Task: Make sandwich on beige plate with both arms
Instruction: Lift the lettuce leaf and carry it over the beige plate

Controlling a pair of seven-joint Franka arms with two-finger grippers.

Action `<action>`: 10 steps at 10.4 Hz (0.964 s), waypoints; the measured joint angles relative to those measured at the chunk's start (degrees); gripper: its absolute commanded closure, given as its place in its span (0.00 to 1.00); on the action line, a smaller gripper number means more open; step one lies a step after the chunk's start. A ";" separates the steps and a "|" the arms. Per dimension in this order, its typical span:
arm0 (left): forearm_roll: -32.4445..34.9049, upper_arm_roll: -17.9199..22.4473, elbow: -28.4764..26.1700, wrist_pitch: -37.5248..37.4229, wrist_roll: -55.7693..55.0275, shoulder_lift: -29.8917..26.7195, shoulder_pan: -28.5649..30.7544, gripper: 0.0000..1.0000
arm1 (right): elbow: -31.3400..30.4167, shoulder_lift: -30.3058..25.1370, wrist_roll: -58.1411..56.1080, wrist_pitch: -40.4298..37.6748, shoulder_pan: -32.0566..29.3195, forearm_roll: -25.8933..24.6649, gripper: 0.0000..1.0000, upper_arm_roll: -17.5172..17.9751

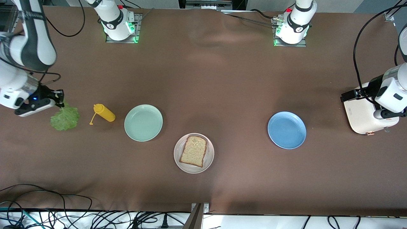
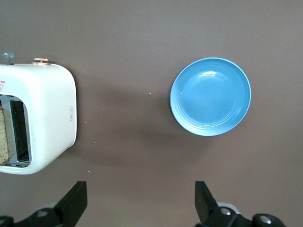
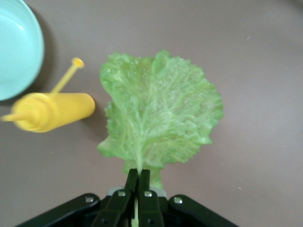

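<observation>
A round beige plate (image 1: 178, 160) lies near the front camera with one brown wholegrain toast slice (image 1: 193, 150) on it. At the right arm's end of the table, my right gripper (image 1: 60, 101) (image 3: 140, 174) is shut on the stem of a ruffled green lettuce leaf (image 1: 65, 118) (image 3: 158, 111). Whether the leaf rests on the table or hangs just above it, I cannot tell. My left gripper (image 2: 141, 201) stands open over bare table, between a white toaster (image 1: 361, 115) (image 2: 40, 116) and a blue plate (image 1: 286, 130) (image 2: 210, 96). A toast slice (image 2: 4, 138) shows in the toaster's slot.
A yellow squeeze bottle (image 1: 105, 113) (image 3: 49, 110) lies on its side between the lettuce and a mint-green plate (image 1: 143, 122) (image 3: 16, 47). Cables run along the table's front edge.
</observation>
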 measured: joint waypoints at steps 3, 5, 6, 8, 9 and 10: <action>0.00 0.02 -0.07 0.00 0.09 0.00 0.07 0.00 | 6.23 -2.76 0.87 -7.85 0.36 1.19 1.00 3.22; 0.00 0.02 -0.14 0.00 0.29 0.00 0.09 0.00 | 8.03 -2.52 6.67 -8.77 3.11 1.51 1.00 5.00; 0.00 0.03 -0.20 0.00 0.61 0.00 0.12 0.00 | 8.97 -2.03 10.71 -8.98 6.09 1.53 1.00 5.32; 0.00 0.05 -0.39 0.00 1.21 0.01 0.20 0.00 | 13.41 1.45 20.48 -10.40 12.39 1.56 1.00 5.80; 0.00 0.05 -0.48 0.00 1.35 0.01 0.21 0.00 | 16.73 4.72 25.17 -10.70 14.80 2.08 1.00 6.00; 0.00 0.05 -0.60 0.00 1.46 0.01 0.24 0.00 | 19.75 8.12 29.51 -10.85 16.72 3.63 1.00 6.48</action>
